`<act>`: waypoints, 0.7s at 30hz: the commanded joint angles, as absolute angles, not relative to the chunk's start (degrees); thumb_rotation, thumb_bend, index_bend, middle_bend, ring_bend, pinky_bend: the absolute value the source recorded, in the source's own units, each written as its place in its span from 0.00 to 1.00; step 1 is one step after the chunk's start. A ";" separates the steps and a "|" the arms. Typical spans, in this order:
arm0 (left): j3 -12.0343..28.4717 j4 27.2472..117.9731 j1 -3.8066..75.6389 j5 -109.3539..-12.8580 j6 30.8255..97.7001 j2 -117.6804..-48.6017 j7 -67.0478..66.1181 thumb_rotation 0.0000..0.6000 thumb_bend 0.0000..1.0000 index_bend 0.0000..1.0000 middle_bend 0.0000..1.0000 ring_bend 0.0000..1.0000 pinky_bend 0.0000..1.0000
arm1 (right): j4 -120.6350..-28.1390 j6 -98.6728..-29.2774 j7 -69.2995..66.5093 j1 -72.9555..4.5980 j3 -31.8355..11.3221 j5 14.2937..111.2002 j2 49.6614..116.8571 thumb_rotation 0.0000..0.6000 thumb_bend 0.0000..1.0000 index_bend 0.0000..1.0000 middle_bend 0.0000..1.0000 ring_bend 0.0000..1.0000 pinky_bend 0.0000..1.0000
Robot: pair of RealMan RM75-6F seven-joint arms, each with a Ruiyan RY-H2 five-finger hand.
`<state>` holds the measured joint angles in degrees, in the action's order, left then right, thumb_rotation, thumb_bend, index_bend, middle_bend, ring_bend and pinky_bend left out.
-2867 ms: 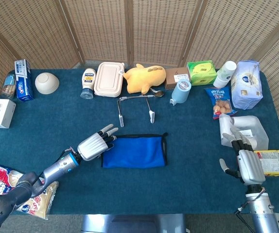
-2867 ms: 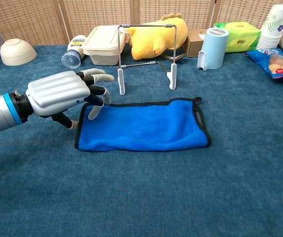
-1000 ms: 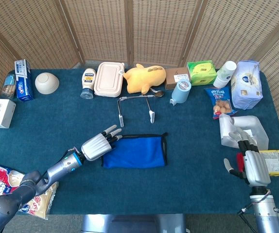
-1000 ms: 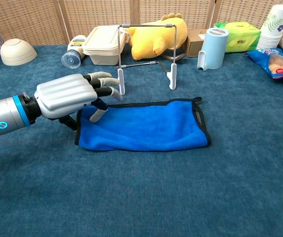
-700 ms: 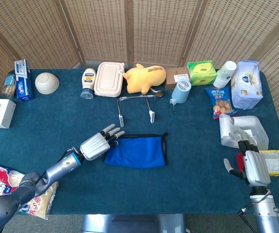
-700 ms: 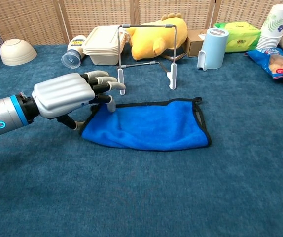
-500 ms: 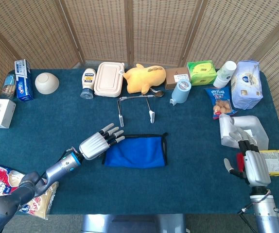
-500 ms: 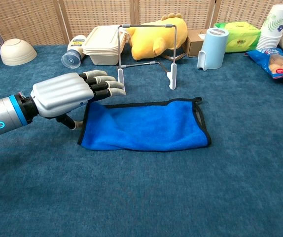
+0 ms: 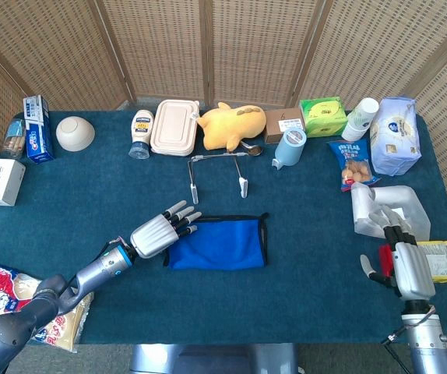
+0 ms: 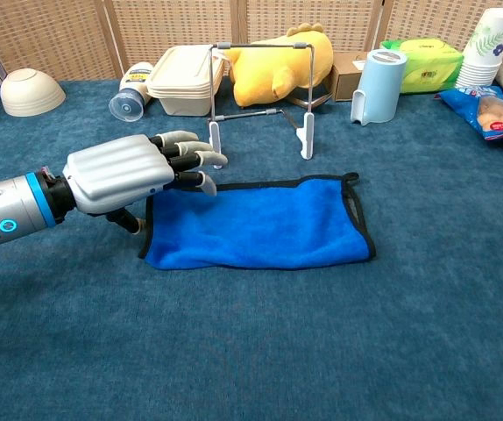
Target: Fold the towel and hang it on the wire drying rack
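The towel (image 10: 256, 222) lies flat on the worktop (image 10: 260, 351), roughly in the middle, a blue cloth with a dark border and a small loop at its far right corner. Its long edges run left to right; the near edge is slightly wavy, and the left edge sits partly under the palm of the left hand (image 10: 124, 174). That hand hovers palm down over the towel's far left corner, fingers (image 10: 201, 159) spread and pointing right, holding nothing. Whether the thumb beneath touches the cloth cannot be told.

The rack (image 10: 260, 96) stands upright just beyond the towel's far edge, apart from it, its white feet on the cloth-covered worktop and its top bar level. Behind it, close together along the far edge, sit a lidded box (image 10: 180, 79), a yellow plush (image 10: 273, 61) and a pale blue mug (image 10: 376, 85).

The right hand (image 9: 408, 269) hovers near the right edge of the worktop, well apart from the towel, fingers apart, nothing in it, just beside a yellow packet (image 9: 440, 259) and a white container (image 9: 387, 206).

Bare worktop stretches along the towel's near edge and to its right, between towel and right hand.
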<state>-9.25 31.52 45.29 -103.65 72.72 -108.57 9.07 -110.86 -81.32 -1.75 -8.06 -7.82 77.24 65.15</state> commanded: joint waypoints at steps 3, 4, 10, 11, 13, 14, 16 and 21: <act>-9.33 30.96 45.92 -103.99 72.67 -109.15 9.09 1.00 0.44 0.34 0.11 0.00 0.00 | -111.01 -81.42 -2.03 -7.93 -7.84 77.29 64.98 1.00 0.35 0.15 0.05 0.00 0.00; -9.30 30.88 45.99 -103.99 72.69 -109.28 9.17 1.00 0.44 0.37 0.13 0.00 0.00 | -111.05 -81.44 -2.11 -7.89 -7.84 77.33 64.91 1.00 0.35 0.15 0.05 0.00 0.00; -9.34 30.33 46.48 -104.25 72.98 -109.81 9.42 1.00 0.46 0.55 0.23 0.00 0.00 | -111.31 -81.67 -2.70 -7.51 -7.72 77.47 64.44 1.00 0.35 0.15 0.05 0.00 0.00; -9.28 30.22 46.54 -104.25 73.14 -109.86 9.40 1.00 0.47 0.57 0.25 0.01 0.00 | -111.30 -81.70 -2.76 -7.44 -7.71 77.44 64.40 1.00 0.35 0.15 0.05 0.00 0.00; -9.13 30.11 46.61 -104.17 73.47 -109.78 9.42 1.00 0.48 0.63 0.29 0.04 0.00 | -111.33 -81.69 -3.21 -7.32 -7.70 77.35 64.25 1.00 0.35 0.15 0.05 0.00 0.00; -9.09 30.12 46.63 -104.15 73.59 -109.67 9.44 1.00 0.48 0.64 0.30 0.05 0.00 | -111.33 -81.66 -3.36 -7.30 -7.72 77.37 64.17 1.00 0.35 0.15 0.05 0.00 0.00; -8.92 30.21 46.63 -104.05 74.03 -109.39 9.41 1.00 0.48 0.69 0.33 0.08 0.00 | -111.36 -81.65 -3.55 -7.28 -7.74 77.50 64.02 1.00 0.35 0.15 0.05 0.00 0.00; -8.13 32.43 46.52 -103.76 76.68 -107.51 9.87 1.00 0.48 0.71 0.37 0.12 0.00 | -111.33 -81.78 -3.82 -7.22 -7.83 77.70 63.88 1.00 0.35 0.15 0.05 0.00 0.00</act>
